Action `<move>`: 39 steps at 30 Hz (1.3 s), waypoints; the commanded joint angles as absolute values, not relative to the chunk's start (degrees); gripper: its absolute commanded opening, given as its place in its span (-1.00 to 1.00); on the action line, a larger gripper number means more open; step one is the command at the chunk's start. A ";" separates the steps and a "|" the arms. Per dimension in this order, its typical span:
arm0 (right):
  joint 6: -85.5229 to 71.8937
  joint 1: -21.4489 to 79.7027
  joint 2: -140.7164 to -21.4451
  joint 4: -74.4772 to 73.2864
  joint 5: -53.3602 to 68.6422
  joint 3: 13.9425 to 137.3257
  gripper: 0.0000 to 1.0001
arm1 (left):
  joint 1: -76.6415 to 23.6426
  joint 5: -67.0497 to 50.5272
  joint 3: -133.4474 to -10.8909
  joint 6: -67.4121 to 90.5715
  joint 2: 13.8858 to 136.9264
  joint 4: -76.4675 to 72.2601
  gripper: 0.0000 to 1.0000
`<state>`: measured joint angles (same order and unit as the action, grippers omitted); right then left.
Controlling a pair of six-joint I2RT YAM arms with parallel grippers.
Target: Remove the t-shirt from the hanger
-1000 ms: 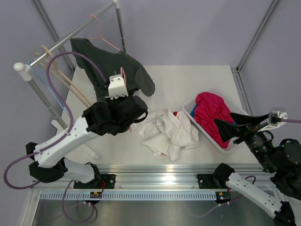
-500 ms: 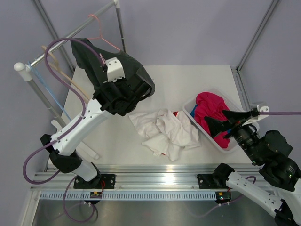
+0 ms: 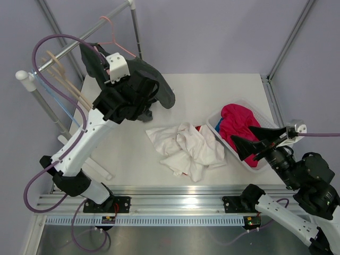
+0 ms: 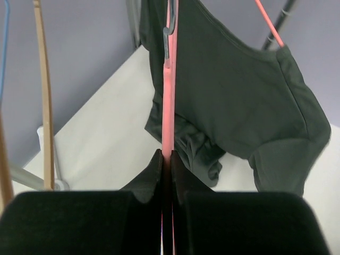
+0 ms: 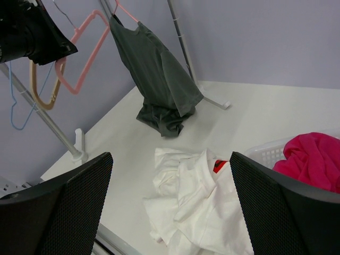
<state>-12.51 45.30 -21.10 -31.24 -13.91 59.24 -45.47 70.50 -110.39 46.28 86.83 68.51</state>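
White table (image 3: 212, 95) has a clothes rack (image 3: 79, 38) at its far-left corner with a dark grey t-shirt (image 3: 159, 87) hanging on it. A white t-shirt (image 3: 188, 149) lies crumpled mid-table toward the near edge, just beside a basket (image 3: 213, 126) at the right edge. Left gripper (image 4: 166, 159) is clamped on the hanger (image 4: 168, 106), raised by the rack; right gripper (image 5: 169, 159) hovers spread wide, holding nothing, at the near-right corner.

White t-shirt (image 3: 188, 150) w/ red graphic lies crumpled mid-table, off its hanger; salmon hanger (image 4: 168, 106) bare, up nr rack.
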 commanded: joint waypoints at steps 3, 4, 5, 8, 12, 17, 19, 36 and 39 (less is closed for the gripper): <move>-13.53 45.18 -15.65 -28.66 -10.72 57.48 0.99 | -39.65 70.67 -113.38 41.49 84.20 61.08 -1.00; -13.62 45.18 -14.86 -28.39 -11.16 56.70 0.99 | -39.12 70.75 -113.38 41.48 83.94 61.08 -1.00; -13.88 45.18 -13.55 -27.87 -11.51 56.43 0.99 | -37.98 71.01 -113.38 41.48 83.76 60.91 -1.00; -14.24 45.18 -13.44 -28.38 -12.04 56.07 0.99 | -36.22 69.53 -113.64 34.85 82.97 56.54 -1.00; -14.59 45.18 -15.47 -29.18 -10.55 56.43 0.99 | -34.98 67.59 -114.43 30.51 82.44 52.39 -1.00; -14.76 45.18 -15.47 -29.00 -9.49 55.72 0.99 | -30.95 61.70 -115.04 26.99 82.97 48.95 -1.00; -14.85 45.26 -14.68 -28.39 -8.53 55.02 0.99 | -30.33 62.75 -113.83 26.98 81.74 47.65 -1.00; -14.76 45.26 -15.12 -28.65 -8.70 55.37 0.99 | -24.61 54.05 -104.85 27.60 78.67 43.95 -0.52; -14.68 45.18 -15.29 -28.92 -8.79 55.55 0.99 | -24.61 54.32 -104.24 29.09 76.73 44.03 0.30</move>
